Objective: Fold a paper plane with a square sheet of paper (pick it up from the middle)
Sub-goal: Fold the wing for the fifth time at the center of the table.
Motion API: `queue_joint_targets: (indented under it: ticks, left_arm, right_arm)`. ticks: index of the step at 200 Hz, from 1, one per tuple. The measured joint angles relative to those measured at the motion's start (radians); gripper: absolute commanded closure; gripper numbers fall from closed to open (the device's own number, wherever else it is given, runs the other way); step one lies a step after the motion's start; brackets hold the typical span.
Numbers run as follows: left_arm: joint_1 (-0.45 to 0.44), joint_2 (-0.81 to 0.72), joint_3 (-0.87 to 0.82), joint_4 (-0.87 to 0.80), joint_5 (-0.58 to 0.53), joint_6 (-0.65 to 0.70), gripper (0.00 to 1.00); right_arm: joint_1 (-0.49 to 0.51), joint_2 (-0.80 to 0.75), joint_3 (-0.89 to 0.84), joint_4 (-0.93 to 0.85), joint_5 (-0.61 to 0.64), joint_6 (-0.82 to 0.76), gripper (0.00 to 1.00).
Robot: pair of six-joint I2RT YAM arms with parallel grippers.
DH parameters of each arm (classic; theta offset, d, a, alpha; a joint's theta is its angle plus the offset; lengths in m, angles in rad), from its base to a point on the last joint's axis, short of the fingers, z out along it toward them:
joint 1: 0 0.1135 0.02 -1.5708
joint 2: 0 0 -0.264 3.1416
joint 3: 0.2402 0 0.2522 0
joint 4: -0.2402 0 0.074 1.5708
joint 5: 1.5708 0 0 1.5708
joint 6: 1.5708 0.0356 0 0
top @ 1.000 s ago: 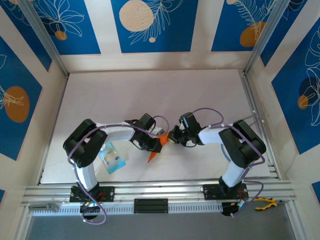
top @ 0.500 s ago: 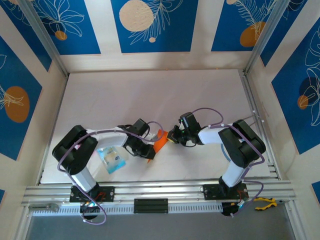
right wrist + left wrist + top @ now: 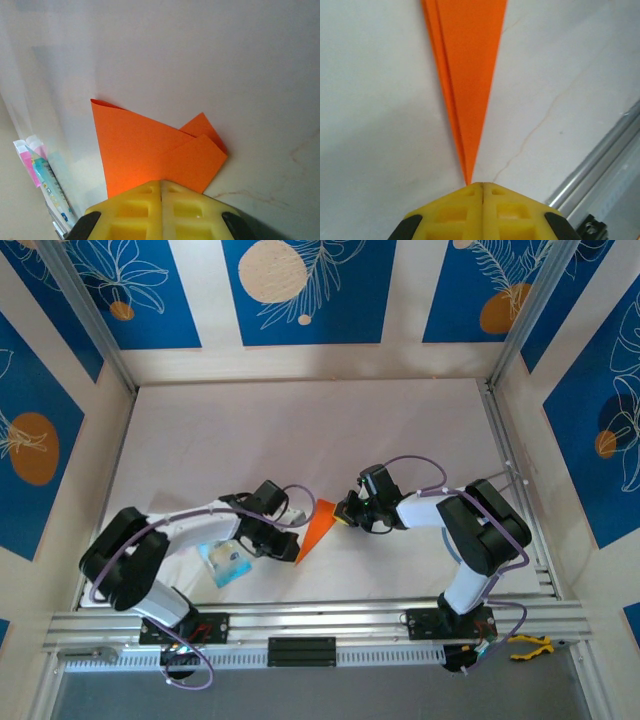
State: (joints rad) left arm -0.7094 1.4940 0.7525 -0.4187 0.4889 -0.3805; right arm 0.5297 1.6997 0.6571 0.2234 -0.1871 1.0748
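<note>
We count one paper plane [image 3: 312, 530], two arms, two grippers and one small blue and clear packet [image 3: 227, 560], all on one white table [image 3: 300, 430].

The orange plane lies flat near the table's near edge, about midway between the left and right edges. Its thin point aims at the near edge and its wide end aims away. The packet lies near the same edge, toward the left side, just beside the left arm.

The left gripper [image 3: 291, 552] is at the thin point, with its two yellow fingers pressed tight together. The right gripper [image 3: 341, 517] is at the wide end, its fingers pressed together too (we cannot tell if paper is pinched between them).

From above we see the whole plane and both arms at once. The left wrist view comes in close: the point comes right up to the left finger, long folded layers run side by side, and a metal rail [image 3: 600, 165] crosses the corner. The right wrist view gives the wide end, with flaps folded over each other and the paper's edge going under the fingers.
</note>
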Motion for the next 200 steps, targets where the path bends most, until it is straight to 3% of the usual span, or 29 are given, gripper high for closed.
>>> queue_joint_targets:
  ticks: [39,99,155,200]
  left_arm:
    - [0.034,-0.032,0.031,0.092,0.015,-0.045,0.96]
    - [0.042,0.215,0.230,0.197,0.060,-0.058,0.96]
    - [0.042,0.337,0.213,0.207,0.056,-0.059,0.99]
    - [0.047,0.340,0.183,0.259,0.082,-0.059,1.00]
  right_arm:
    - [-0.001,0.008,0.011,-0.003,0.000,0.000,0.99]
    - [-0.001,0.008,0.016,-0.012,0.001,0.000,0.99]
    - [-0.001,0.008,0.031,-0.039,0.000,-0.006,0.98]
    - [-0.001,-0.002,0.148,-0.184,0.018,-0.062,0.97]
